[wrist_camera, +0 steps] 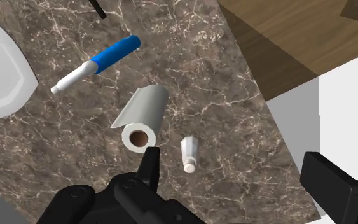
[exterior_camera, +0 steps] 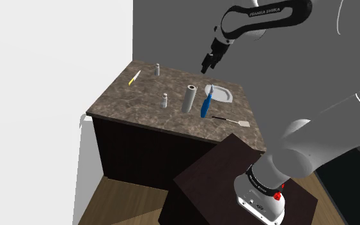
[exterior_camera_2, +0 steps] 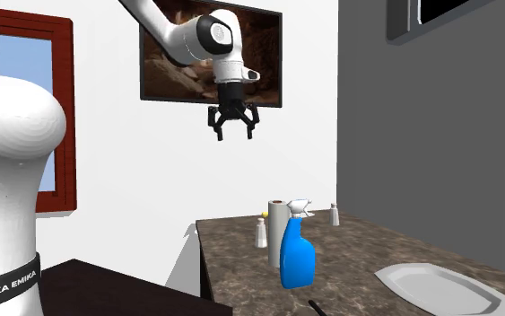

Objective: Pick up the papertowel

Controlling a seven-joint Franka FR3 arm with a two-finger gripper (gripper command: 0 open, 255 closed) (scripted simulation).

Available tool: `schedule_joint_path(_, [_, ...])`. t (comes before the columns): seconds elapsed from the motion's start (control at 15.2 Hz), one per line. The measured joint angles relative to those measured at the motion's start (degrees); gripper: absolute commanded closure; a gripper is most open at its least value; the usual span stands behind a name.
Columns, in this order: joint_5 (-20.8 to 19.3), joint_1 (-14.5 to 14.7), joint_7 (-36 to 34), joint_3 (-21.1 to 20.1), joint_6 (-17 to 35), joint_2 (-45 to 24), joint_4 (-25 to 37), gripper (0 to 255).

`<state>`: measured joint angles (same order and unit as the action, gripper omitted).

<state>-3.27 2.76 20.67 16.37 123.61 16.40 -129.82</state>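
The papertowel (exterior_camera: 189,98) is a grey-white roll standing upright in the middle of the marble counter (exterior_camera: 140,96). In the second exterior view the papertowel (exterior_camera_2: 278,232) stands just behind the blue spray bottle (exterior_camera_2: 297,253). From the wrist view I look down onto the papertowel (wrist_camera: 140,121) and its brown core. My black gripper (exterior_camera: 209,62) hangs high above the counter, well clear of the roll. The gripper (exterior_camera_2: 233,126) is open with nothing between its fingers (wrist_camera: 151,167).
A blue spray bottle (exterior_camera: 205,103) stands beside the roll, with a grey plate (exterior_camera: 222,93) behind it. A small shaker (exterior_camera: 164,100) stands on the roll's other side, and another (exterior_camera: 157,69) at the counter's back. A yellow utensil (exterior_camera: 134,78) and a black-handled tool (exterior_camera: 231,120) lie near the edges.
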Motion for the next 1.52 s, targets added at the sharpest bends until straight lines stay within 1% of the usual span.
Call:
schedule_joint_path(0.26, [2.17,0.47,4.52,1.84,4.12,-8.46,3.0,0])
schedule_joint_path(0.53, [5.19,0.22,9.68,3.1,7.12,-17.14,7.15,0])
schedule_joint_path(0.66, [7.18,-0.4,12.65,3.43,7.93,-22.25,10.57,0])
schedule_joint_path(0.99, [10.88,-2.29,18.05,2.77,9.95,-33.11,17.45,0])
schedule_joint_path(1.12, [12.39,-3.47,19.94,2.04,10.24,-38.5,21.86,0])
schedule_joint_path(1.25, [13.22,-4.46,21.37,1.46,10.52,-42.44,24.91,0])
schedule_joint_path(1.32, [13.52,-4.82,21.78,1.24,10.5,-43.8,26.13,0])
schedule_joint_path(1.52, [14.19,-5.27,22.39,0.77,12.11,-45.8,26.38,0])
